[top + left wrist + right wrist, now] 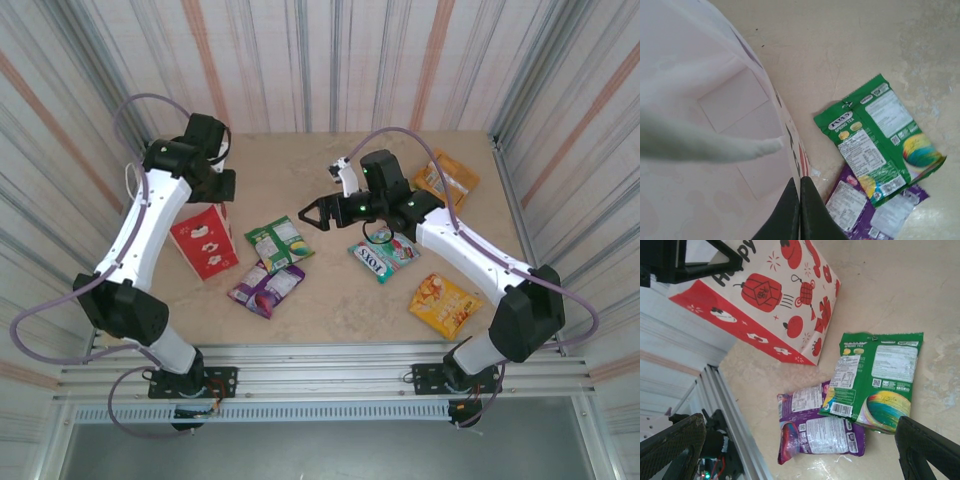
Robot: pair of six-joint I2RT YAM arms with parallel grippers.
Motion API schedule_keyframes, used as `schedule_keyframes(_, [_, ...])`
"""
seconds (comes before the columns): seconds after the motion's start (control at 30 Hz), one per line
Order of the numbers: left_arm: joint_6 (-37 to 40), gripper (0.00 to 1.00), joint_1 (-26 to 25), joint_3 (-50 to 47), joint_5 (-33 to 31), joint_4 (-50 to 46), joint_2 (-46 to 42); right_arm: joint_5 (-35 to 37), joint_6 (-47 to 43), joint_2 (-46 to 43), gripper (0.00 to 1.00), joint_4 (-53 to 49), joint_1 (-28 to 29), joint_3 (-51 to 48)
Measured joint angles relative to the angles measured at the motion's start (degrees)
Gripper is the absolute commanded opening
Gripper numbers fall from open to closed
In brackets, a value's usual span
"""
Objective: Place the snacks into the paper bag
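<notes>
The paper bag (205, 243) stands at the left, white above and red below. My left gripper (217, 193) is shut on its top edge; in the left wrist view the black fingers (790, 210) pinch the bag's wall (715, 100) beside a white cord handle (705, 145). The green snack (278, 243) overlaps the purple one (266, 288) just right of the bag. My right gripper (315, 213) hovers open above them, with the green packet (875, 380) and the purple packet (820, 432) between its fingers below. The teal FOX'S packet (383, 255), a yellow packet (443, 303) and an orange one (447, 178) lie under or beside the right arm.
A metal rail (330, 375) runs along the table's near edge, close to the purple packet (875, 210). Striped walls close in the table on three sides. Bare tabletop (290, 165) lies behind the packets.
</notes>
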Motion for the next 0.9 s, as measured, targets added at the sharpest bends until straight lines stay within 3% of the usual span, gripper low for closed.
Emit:
schedule_keyframes(0.57, [19.61, 0.03, 0.00, -6.51, 8.70, -0.63, -7.30, 1.97, 0.09, -2.86, 0.99, -1.31, 0.33, -2.32])
schedule_keyframes(0.83, [21.09, 0.15, 0.00, -9.07, 8.35, -0.55, -9.25, 3.04, 0.55, -2.89, 0.99, -1.31, 1.18, -3.15])
schedule_keyframes(0.9, [20.74, 0.26, 0.00, -9.27, 7.52, -0.52, -9.33, 3.19, 0.92, -2.91, 0.99, -1.31, 1.29, -3.32])
